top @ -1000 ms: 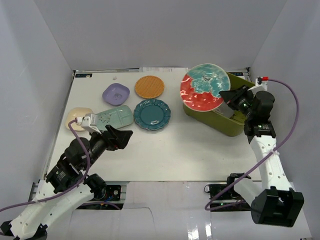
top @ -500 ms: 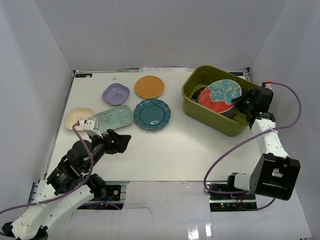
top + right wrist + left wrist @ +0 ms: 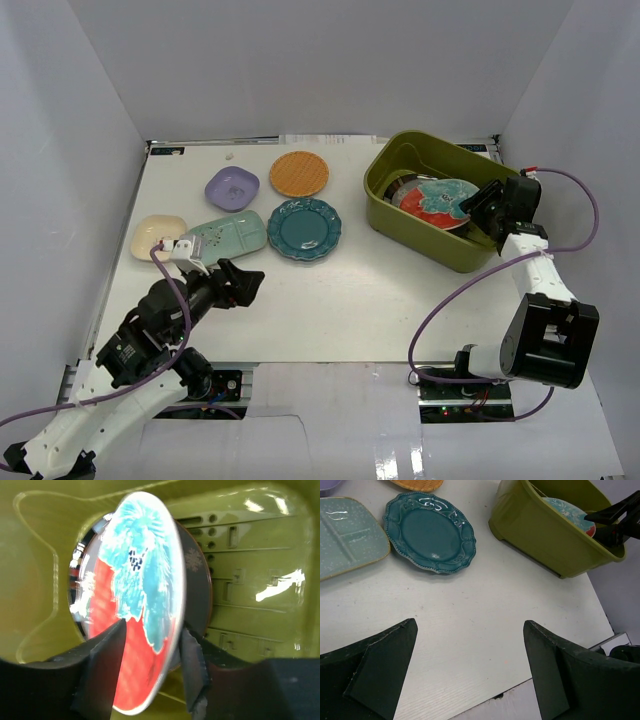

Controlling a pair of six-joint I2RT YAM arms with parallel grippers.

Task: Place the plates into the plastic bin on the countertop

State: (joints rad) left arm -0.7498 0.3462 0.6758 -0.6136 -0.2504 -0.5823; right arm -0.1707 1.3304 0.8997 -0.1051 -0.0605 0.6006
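On the white table (image 3: 330, 300), the green bin (image 3: 420, 240) sits at the far right corner. A red-and-teal plate (image 3: 440, 198) lies inside it over darker dishes (image 3: 196, 565). The teal plate (image 3: 304, 229), mint plate (image 3: 225, 238), orange plate (image 3: 300, 173), lavender plate (image 3: 232, 187) and cream plate (image 3: 155, 233) lie toward the far left. The left gripper (image 3: 470, 625) hangs wide apart and empty. The right gripper (image 3: 480, 207) straddles the red-and-teal plate's rim; I cannot tell whether it pinches.

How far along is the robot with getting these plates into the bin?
Partway. The bin already holds a dark plate. The right gripper has the red-and-teal plate between its fingers, inside the bin. Five wait on the table: the lavender plate, orange plate, teal plate, mint plate and cream plate. The left gripper hangs open, empty.
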